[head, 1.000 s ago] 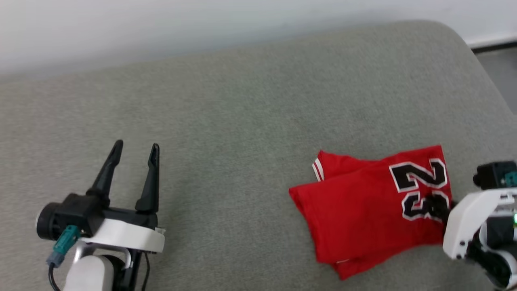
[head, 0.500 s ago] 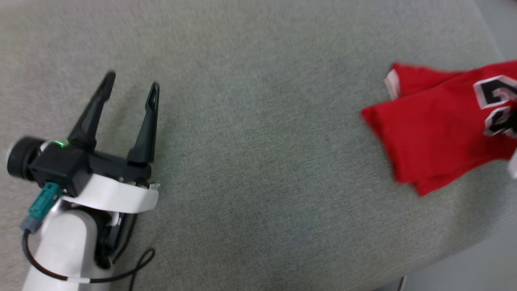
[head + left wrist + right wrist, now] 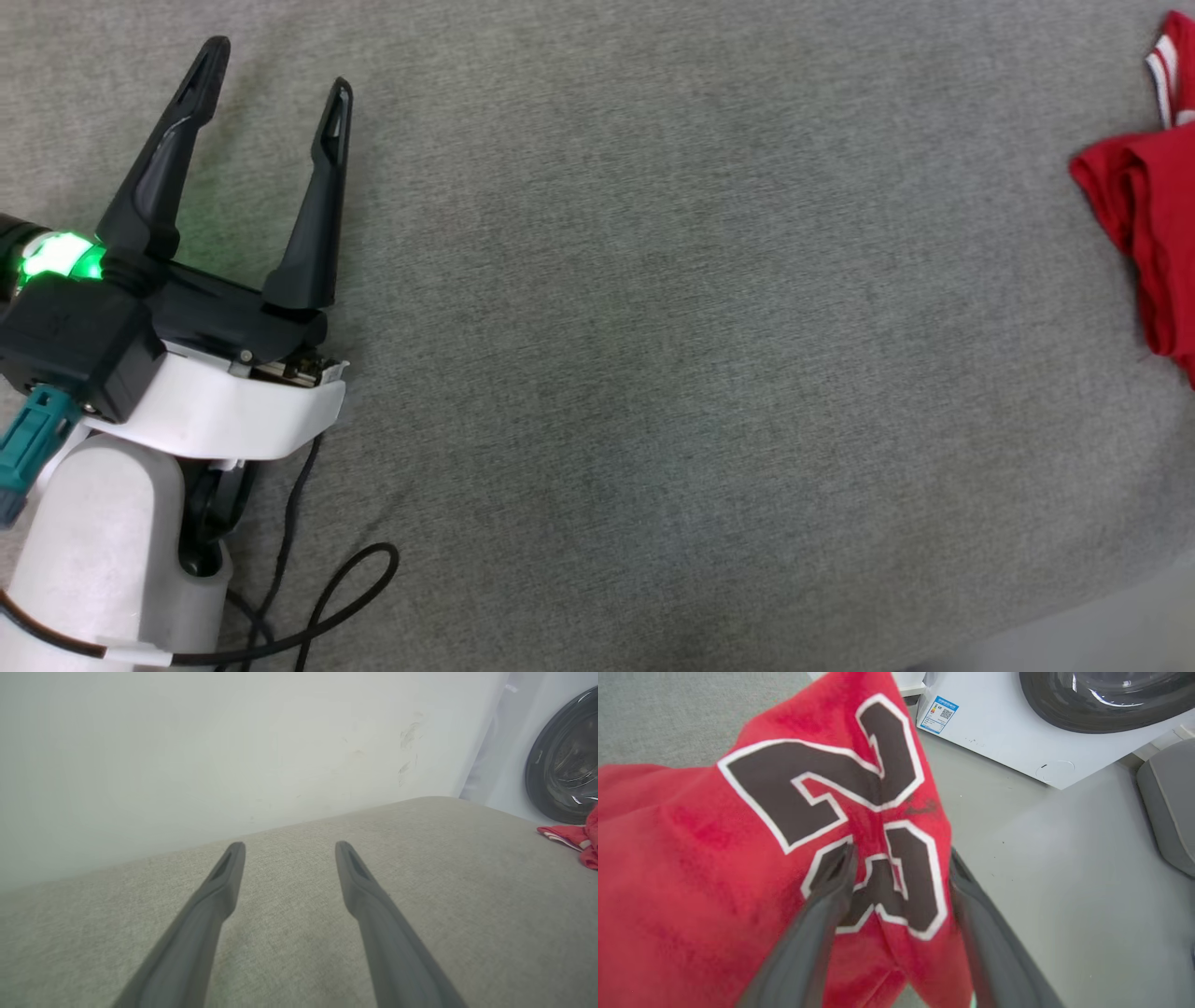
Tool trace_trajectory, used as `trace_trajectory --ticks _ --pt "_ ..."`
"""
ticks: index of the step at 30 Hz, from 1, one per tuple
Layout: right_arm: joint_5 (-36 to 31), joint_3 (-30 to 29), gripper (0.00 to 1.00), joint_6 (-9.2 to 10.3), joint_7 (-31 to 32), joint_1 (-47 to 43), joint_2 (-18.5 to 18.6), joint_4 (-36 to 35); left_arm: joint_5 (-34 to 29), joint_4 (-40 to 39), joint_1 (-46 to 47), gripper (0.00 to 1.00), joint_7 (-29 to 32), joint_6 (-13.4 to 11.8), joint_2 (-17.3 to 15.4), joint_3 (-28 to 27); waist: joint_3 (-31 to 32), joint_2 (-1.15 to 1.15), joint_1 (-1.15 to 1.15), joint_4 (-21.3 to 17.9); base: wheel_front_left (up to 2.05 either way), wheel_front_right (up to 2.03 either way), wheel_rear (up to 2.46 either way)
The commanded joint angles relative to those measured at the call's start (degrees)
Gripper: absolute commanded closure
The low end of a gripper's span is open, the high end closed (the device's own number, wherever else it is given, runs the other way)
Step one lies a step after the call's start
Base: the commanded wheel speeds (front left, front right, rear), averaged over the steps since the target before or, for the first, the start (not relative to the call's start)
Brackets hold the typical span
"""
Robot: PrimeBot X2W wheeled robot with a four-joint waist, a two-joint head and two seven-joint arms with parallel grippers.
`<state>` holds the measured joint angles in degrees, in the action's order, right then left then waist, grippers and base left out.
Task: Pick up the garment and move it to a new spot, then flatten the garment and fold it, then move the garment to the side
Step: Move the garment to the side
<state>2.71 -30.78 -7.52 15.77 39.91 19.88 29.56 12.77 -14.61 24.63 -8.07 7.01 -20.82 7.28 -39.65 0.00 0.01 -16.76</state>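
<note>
The garment (image 3: 691, 858) is a folded red jersey with a black, white-outlined "23" on top, lying at the right end of the grey padded surface (image 3: 653, 327). Its edge reaches out past the surface's rim, over the floor. My right gripper (image 3: 902, 849) is open, with its two fingers spread over the print and cloth lying between them. In the head view the garment (image 3: 1148, 215) shows at the right edge. My left gripper (image 3: 278, 67) is far to the left, open and holding nothing, and hovers just above the surface. In the left wrist view, the left gripper (image 3: 289, 845) points toward the wall, with the garment (image 3: 567, 833) far right.
A white wall (image 3: 187, 742) runs behind the surface. To the right stands a white washing machine (image 3: 994, 723) with a dark round door (image 3: 565, 765), on grey floor (image 3: 1064, 882). The surface's front rim (image 3: 1074, 625) shows at the lower right. A black cable (image 3: 317, 607) loops by my left arm.
The head camera has tilted down, and my right gripper has moved the garment right, to the picture's right edge. My right fingers, closed on the print before, now stand apart. The left gripper stays open.
</note>
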Motion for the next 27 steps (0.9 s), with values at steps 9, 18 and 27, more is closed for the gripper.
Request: trace_trajectory --ticks 9,18,27 --pt "-4.3 -4.4 0.0 0.07 -12.1 1.8 3.1 7.3 0.9 3.7 -1.7 0.0 -2.5 -0.9 1.3 0.8 4.5 0.0 -0.01 1.5 0.0 0.0 0.0" --pt "0.2 -0.9 0.0 0.07 -20.9 -3.9 4.6 9.1 2.1 9.2 -7.2 0.0 -5.0 -2.9 4.0 0.8 13.8 0.0 -0.01 3.7 0.0 0.0 0.0" --pt "4.7 4.1 0.0 0.07 -26.1 -13.7 1.5 5.7 3.0 14.5 -12.4 0.0 -6.5 -4.6 7.1 1.2 22.6 0.0 -0.01 7.3 0.0 0.0 0.0"
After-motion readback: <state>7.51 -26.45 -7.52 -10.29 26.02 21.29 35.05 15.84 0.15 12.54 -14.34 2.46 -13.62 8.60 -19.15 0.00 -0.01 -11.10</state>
